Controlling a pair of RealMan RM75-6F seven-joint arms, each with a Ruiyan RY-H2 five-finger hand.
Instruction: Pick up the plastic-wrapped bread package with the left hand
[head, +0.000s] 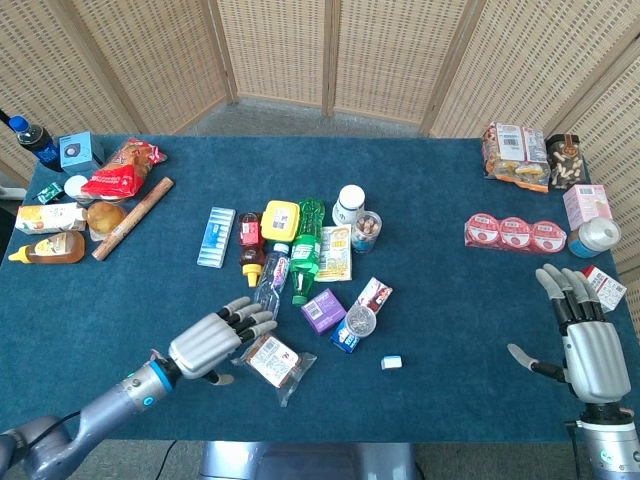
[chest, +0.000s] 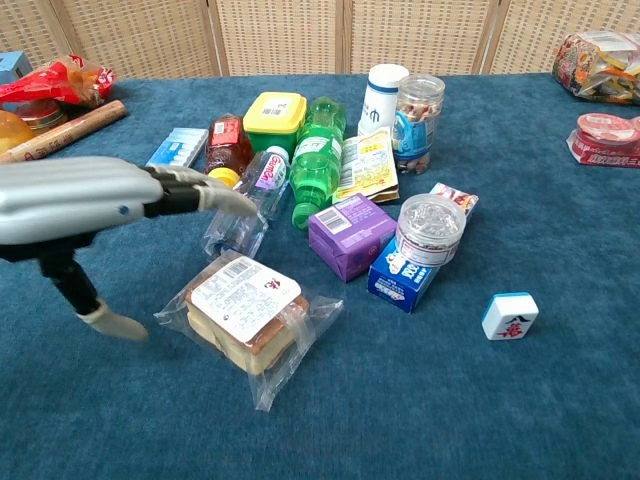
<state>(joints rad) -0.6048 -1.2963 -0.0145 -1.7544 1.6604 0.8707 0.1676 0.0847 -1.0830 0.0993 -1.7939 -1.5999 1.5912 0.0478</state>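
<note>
The clear plastic-wrapped bread package with a white label (chest: 247, 318) lies flat on the blue-covered desk (head: 450, 330), in front of the central cluster of goods and apart from it. The left robot hand (head: 212, 341) hovers just beside the package's left end, fingers (chest: 205, 190) stretched out and spread, thumb hanging down, holding nothing; it does not touch the wrap. The right robot hand (head: 583, 340) rests at the desk's right edge, fingers extended and apart, also empty.

In the cluster, one clear round jar with mixed nuts or sweets inside (chest: 419, 112) stands upright beside one white capped bottle (chest: 381, 96). One short clear tub with a crinkled foil-like filling (chest: 430, 228) sits on one blue and white carton (chest: 403, 277). One green plastic bottle (chest: 318, 162) and one clear, seemingly empty water bottle (chest: 245, 205) lie on their sides. One yellow lidded box (chest: 274, 117), one purple carton (chest: 351, 235), one amber squeeze bottle with a yellow cap (chest: 225, 148) and one pale blue blister strip (head: 216, 236) are there too. One small white tile with red marking (chest: 509, 315) stands alone to the right.

At the right side a row of three red-lidded cups (head: 514, 233) lies in shared wrap.
</note>
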